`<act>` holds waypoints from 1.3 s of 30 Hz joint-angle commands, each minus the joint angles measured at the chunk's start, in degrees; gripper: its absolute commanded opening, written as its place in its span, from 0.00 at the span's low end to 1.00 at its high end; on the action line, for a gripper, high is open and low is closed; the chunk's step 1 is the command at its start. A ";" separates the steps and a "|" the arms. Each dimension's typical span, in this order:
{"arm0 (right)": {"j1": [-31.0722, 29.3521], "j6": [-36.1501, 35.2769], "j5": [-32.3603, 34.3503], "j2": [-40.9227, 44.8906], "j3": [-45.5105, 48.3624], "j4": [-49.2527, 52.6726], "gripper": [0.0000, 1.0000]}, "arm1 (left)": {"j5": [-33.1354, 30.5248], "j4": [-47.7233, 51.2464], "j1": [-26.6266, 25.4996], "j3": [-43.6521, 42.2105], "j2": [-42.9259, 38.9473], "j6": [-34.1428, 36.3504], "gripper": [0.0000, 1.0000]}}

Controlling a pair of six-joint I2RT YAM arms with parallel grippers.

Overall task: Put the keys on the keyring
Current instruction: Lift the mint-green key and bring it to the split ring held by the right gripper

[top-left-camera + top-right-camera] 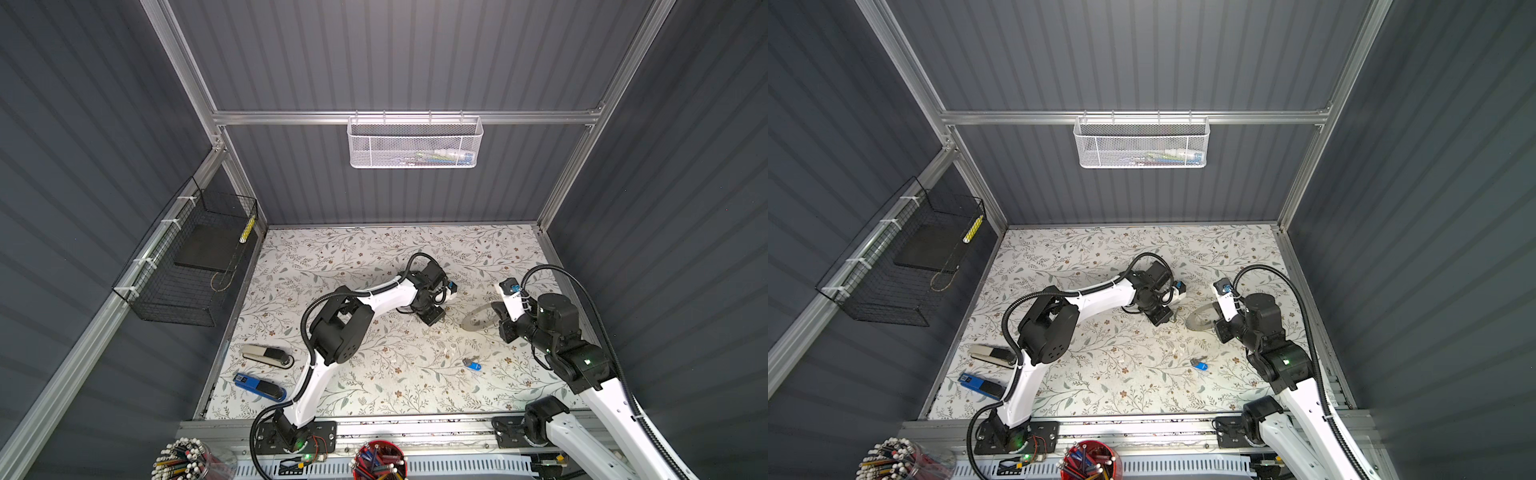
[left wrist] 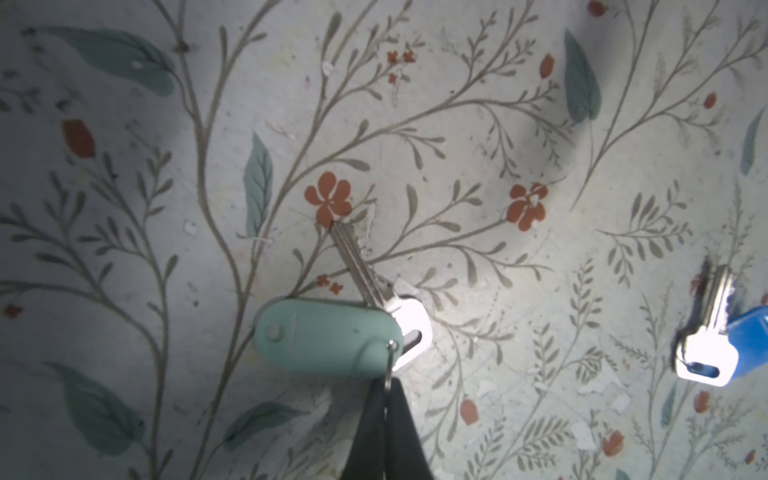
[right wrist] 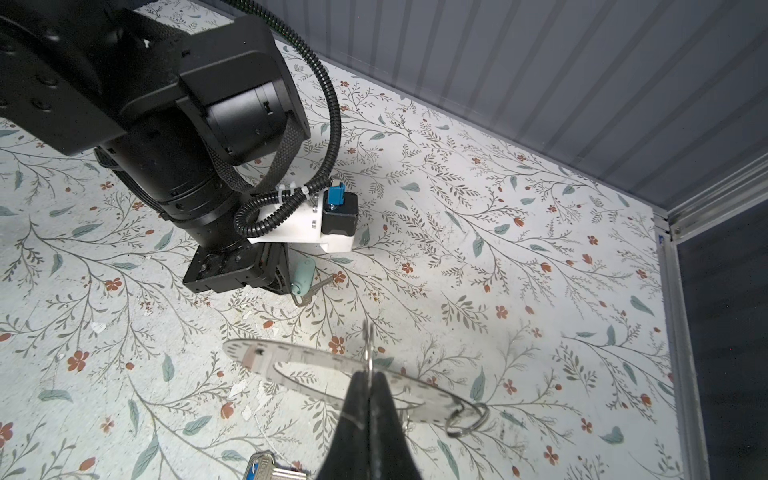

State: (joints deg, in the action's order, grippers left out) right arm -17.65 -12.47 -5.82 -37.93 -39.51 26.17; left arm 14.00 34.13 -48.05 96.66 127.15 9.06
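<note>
Open mat (image 1: 374,374) between the arms; grey stapler (image 1: 268,356) and blue stapler (image 1: 258,386) sit close together by its left edge. Left gripper (image 2: 386,415) pinched shut on the wire loop of the mint-tag key (image 2: 328,340), mid-table; down at the mat. Blue-tag key (image 2: 706,349) lies loose near the right arm, tag cut off at frame edge. Right gripper (image 3: 370,399) clamped shut on the keyring (image 3: 291,365), held tilted above the mat; part of its band hidden behind the fingers.
</note>
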 commanded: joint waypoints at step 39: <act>-0.08 -26.20 -20.21 1.46 6.23 -14.64 0.00 | 16.77 -17.01 -1.58 -16.38 -32.17 6.42 0.00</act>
State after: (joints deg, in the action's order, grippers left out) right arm -17.65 -34.37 -23.35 -37.63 -33.76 14.13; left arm 25.04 14.09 -49.54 77.60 93.78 14.24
